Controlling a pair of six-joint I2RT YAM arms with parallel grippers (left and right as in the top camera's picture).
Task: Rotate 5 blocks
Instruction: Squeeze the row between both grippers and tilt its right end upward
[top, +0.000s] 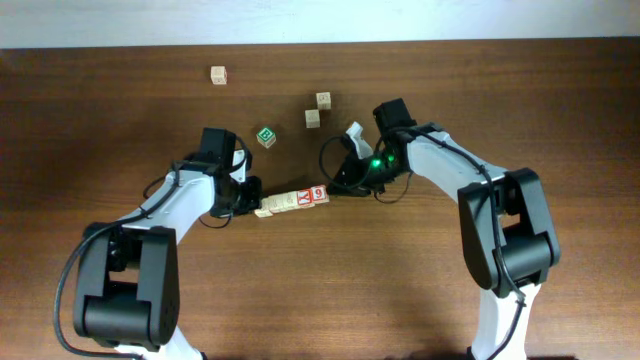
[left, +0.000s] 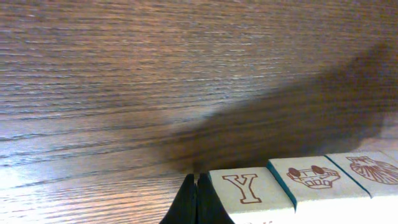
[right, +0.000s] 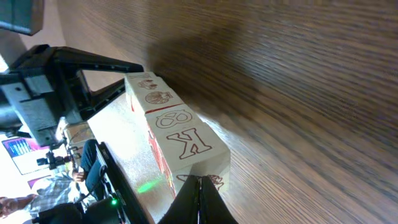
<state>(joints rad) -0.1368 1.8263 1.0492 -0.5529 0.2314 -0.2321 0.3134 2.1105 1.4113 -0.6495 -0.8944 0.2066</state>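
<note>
The row of blocks lies near the middle of the desk, set end to end. Its long axis runs from lower left up to the right in the overhead view, tilted a little off the desk's long edge. That line passes through both of my tools. The left gripper is fully closed with nothing between its fingers, and its joined tips rest against the outer side of the Y block at the left end. The right gripper is closed and empty too, with its tips against the end face of the K block at the right end. So neither arm is nearer: each touches its own end, and the row sits pinned lengthwise between them. I judge that any turn depends on that alignment, since a tip that slides off the axis would let the line buckle at a seam. I cannot count the blocks cleanly from any view. The green cube and three plain cubes sit apart, beyond the row, and I read them as outside the sweep.
</note>
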